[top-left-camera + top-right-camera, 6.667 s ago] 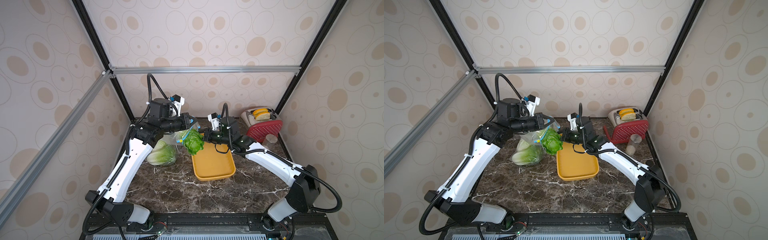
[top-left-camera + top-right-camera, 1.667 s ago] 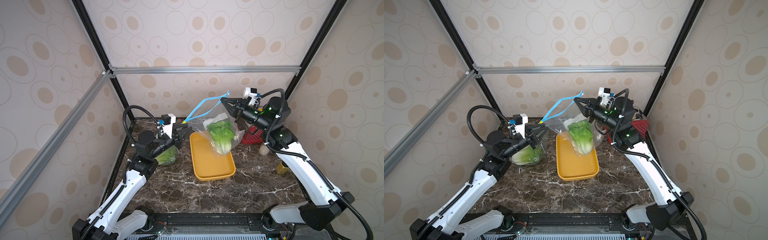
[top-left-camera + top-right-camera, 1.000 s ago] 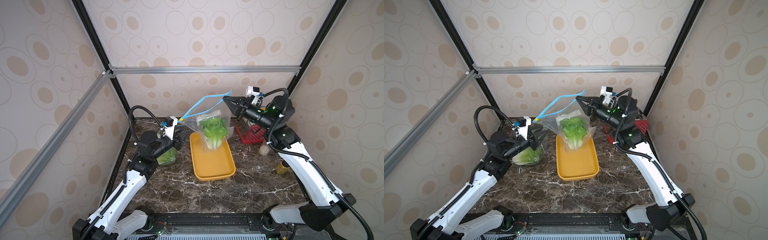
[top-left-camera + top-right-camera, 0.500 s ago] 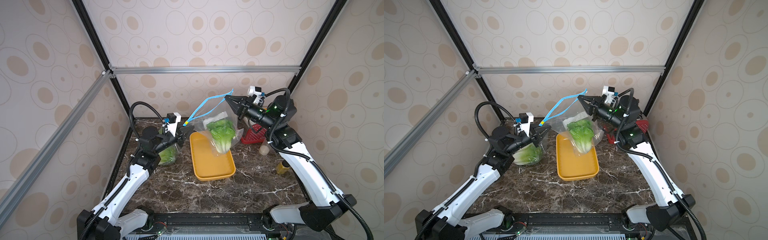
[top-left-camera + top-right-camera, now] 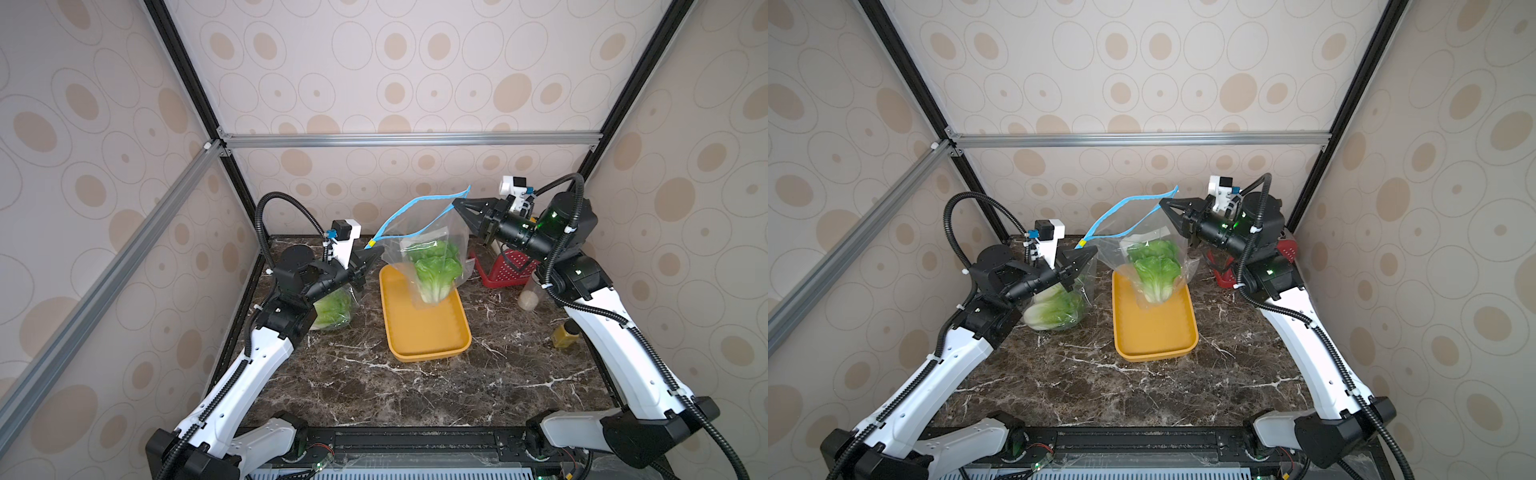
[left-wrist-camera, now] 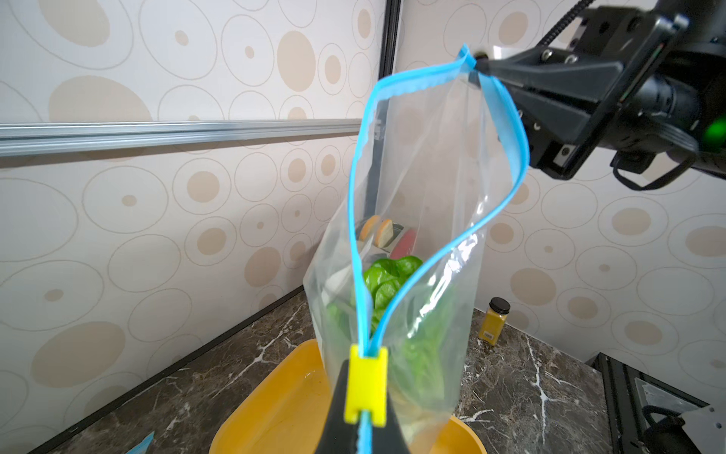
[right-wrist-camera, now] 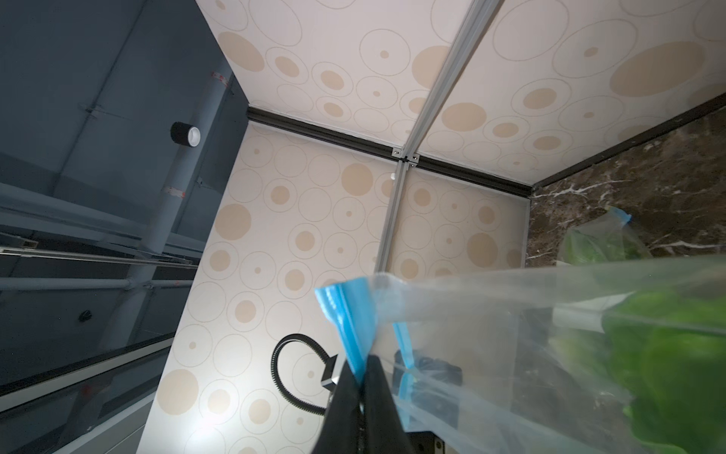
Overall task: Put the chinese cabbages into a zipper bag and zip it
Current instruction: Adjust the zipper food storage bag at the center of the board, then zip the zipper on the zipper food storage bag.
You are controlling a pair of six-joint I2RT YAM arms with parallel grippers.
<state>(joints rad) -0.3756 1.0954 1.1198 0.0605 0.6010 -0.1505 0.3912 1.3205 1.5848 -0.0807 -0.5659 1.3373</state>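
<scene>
A clear zipper bag (image 5: 432, 241) (image 5: 1142, 245) with a blue zip strip hangs in the air over the tray, stretched between both grippers. One of the chinese cabbages (image 5: 434, 270) (image 5: 1154, 272) sits inside it, white base down. My left gripper (image 5: 376, 253) (image 5: 1090, 251) (image 6: 365, 408) is shut on the strip at the yellow slider (image 6: 366, 387). My right gripper (image 5: 457, 204) (image 5: 1165, 203) (image 7: 361, 365) is shut on the opposite top corner of the blue strip (image 7: 345, 310). In the left wrist view the bag's mouth gapes between the two strips.
A second clear bag with cabbage (image 5: 332, 307) (image 5: 1054, 309) lies on the marble table at the left, under my left arm. A yellow tray (image 5: 424, 336) (image 5: 1154, 332) sits mid-table. A red basket (image 5: 505, 270), a small cup (image 5: 528, 297) and a spice jar (image 5: 565, 334) stand at the right.
My left gripper moved to the bag's low corner and shut on the strip at the yellow slider. The hanging bag swung a little under my right gripper.
</scene>
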